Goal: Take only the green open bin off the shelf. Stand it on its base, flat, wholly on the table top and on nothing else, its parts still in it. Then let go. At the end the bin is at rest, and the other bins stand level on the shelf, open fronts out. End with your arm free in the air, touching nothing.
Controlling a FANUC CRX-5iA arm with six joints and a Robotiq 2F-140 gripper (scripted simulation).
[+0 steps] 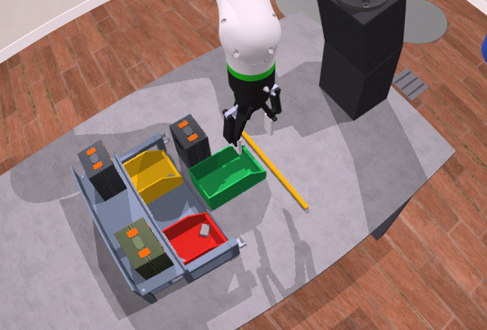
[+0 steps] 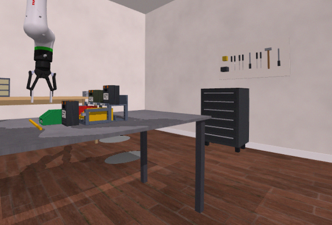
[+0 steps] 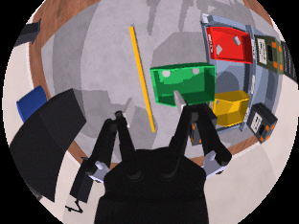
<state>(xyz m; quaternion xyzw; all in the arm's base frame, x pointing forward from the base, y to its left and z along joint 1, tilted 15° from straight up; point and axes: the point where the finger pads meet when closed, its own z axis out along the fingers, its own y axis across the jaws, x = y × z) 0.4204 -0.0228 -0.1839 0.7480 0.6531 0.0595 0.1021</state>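
Note:
The green open bin (image 1: pixel 225 177) (image 2: pixel 51 116) (image 3: pixel 182 83) stands on its base on the grey table top (image 1: pixel 365 150), just outside the grey shelf (image 1: pixel 211 258). Two small pale parts show inside it in the wrist view. My gripper (image 1: pixel 255 139) (image 2: pixel 41 100) (image 3: pixel 153 100) is open and empty. It hangs well above the bin's far edge and touches nothing. The yellow bin (image 1: pixel 152 175) (image 2: pixel 98 116) (image 3: pixel 232 104) and the red bin (image 1: pixel 186 238) (image 3: pixel 230 45) sit on the shelf, open fronts out. The red bin holds a small grey part (image 1: pixel 204 229).
A dark case (image 1: pixel 189 136) (image 2: pixel 69 113) stands on the table right behind the green bin. Another dark case (image 1: pixel 99 167) and an olive case (image 1: pixel 142 248) sit on the shelf's upper level. A long yellow bar (image 1: pixel 276 173) (image 2: pixel 35 124) (image 3: pixel 143 80) lies right of the bin. The arm's black pedestal (image 1: pixel 359 45) stands at the back right.

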